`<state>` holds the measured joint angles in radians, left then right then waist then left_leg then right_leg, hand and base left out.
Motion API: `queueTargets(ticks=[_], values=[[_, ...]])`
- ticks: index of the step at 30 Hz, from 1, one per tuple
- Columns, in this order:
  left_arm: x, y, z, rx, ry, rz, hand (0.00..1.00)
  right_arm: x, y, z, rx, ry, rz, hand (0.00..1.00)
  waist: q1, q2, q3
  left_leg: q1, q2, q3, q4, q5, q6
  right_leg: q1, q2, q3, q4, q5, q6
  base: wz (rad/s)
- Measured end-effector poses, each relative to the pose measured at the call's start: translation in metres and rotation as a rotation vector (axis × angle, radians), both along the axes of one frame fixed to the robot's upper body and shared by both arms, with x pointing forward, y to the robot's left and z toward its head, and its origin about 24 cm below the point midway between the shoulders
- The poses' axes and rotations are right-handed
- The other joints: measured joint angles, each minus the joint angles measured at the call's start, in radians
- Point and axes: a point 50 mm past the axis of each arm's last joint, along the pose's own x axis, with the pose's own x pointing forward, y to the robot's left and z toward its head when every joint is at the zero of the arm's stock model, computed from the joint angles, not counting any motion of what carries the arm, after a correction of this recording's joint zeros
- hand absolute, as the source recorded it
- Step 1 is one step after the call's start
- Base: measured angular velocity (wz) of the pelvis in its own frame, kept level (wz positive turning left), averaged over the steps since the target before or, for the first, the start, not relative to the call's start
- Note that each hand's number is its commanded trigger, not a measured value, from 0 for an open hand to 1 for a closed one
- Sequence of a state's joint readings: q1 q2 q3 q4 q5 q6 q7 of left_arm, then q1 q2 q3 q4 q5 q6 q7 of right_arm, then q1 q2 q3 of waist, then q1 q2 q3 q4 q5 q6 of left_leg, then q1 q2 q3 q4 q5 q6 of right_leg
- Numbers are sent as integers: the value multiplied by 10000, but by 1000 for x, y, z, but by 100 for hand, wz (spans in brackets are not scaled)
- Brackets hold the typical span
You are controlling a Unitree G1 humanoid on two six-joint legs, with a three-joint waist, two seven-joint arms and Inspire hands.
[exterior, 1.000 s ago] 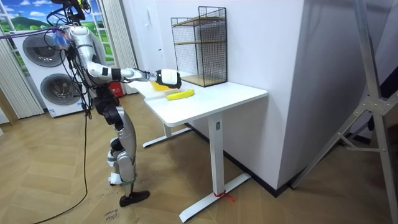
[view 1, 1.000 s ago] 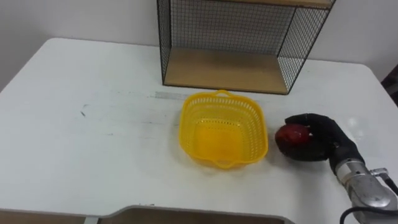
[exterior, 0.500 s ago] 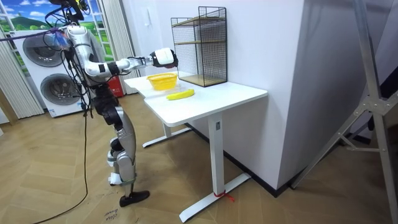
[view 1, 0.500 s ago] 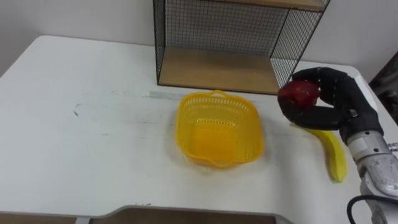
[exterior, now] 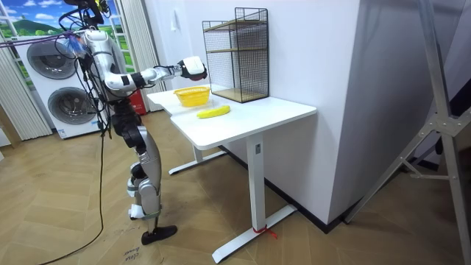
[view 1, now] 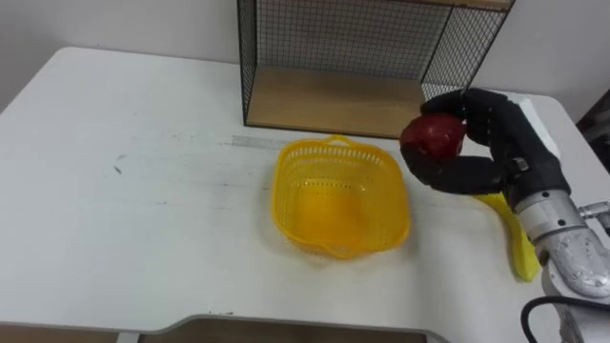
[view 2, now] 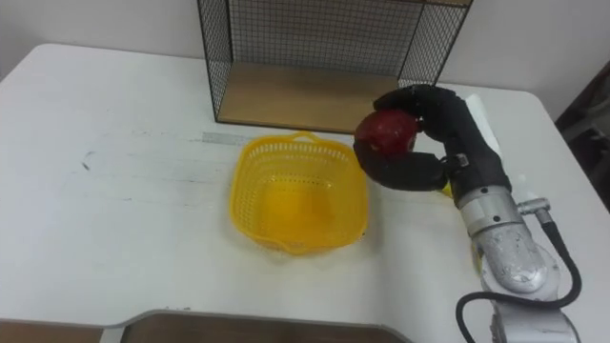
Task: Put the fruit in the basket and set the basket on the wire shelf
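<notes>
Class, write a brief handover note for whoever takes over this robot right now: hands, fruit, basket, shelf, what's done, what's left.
Right hand shut on the red apple, held off the table, just right of the yellow basket.
Basket empty, in front of the wire shelf; banana on the table further right.
Done: apple picked up.
Left: both fruits into basket, basket onto shelf.
</notes>
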<state>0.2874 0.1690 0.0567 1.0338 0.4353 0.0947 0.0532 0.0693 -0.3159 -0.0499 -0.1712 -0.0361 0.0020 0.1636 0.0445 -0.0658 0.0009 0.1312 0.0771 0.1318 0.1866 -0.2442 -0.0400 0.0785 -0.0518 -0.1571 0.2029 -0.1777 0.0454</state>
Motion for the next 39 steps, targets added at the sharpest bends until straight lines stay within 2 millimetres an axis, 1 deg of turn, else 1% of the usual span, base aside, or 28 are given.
queueTargets(ticks=[5,8,13,18,20,24,25,26,30,39], values=[[7,-2,0,-38,-120,-186,0,0,12,-6,-56,386,714,100,158,-51,-9,-66,-3,16,10,1,1,-97,0,45,29,15,-5,-1],[10,-3,-1,-49,-112,-439,0,-1,20,-10,-6,684,1093,100,150,-83,-19,-74,-2,6,25,1,1,-96,0,37,28,19,-8,0],[10,-4,-1,-74,-47,-571,0,-1,25,-13,58,880,1410,100,170,-118,-16,-43,-3,3,22,1,1,-66,0,40,25,22,-8,0],[12,-4,-1,-88,-76,-636,0,-2,31,-16,146,1022,1554,100,182,-88,7,-22,0,-17,24,1,2,-33,6,23,13,25,-12,0],[14,-4,-1,-93,-124,-691,0,-2,35,-19,185,1139,1700,100,210,-62,47,-24,-1,-23,22,1,2,-31,5,23,12,30,-14,0],[19,-4,-1,-94,-270,-746,0,-3,38,-26,180,1452,1843,100,248,-72,76,-51,-1,-25,2,1,2,-61,6,10,12,32,-14,0],[20,-3,0,-86,-332,-769,0,-3,37,-29,170,1587,1783,79,305,-83,78,-60,-2,-25,-7,1,2,-75,6,10,12,33,-14,0],[20,-2,0,-73,-363,-791,0,-3,37,-31,160,1661,1754,0,352,-93,91,-64,-1,-25,-18,1,2,-82,8,6,8,33,-14,0],[20,0,1,-15,-355,-807,0,-3,34,-39,164,1995,1626,0,403,-118,87,-84,-1,-39,-28,1,2,-93,7,-27,-5,33,-13,0],[21,1,1,-34,-363,-832,0,-3,32,-39,176,1940,1398,0,394,-116,77,-170,-3,-190,18,2,2,-60,5,-129,-84,33,-13,3]])
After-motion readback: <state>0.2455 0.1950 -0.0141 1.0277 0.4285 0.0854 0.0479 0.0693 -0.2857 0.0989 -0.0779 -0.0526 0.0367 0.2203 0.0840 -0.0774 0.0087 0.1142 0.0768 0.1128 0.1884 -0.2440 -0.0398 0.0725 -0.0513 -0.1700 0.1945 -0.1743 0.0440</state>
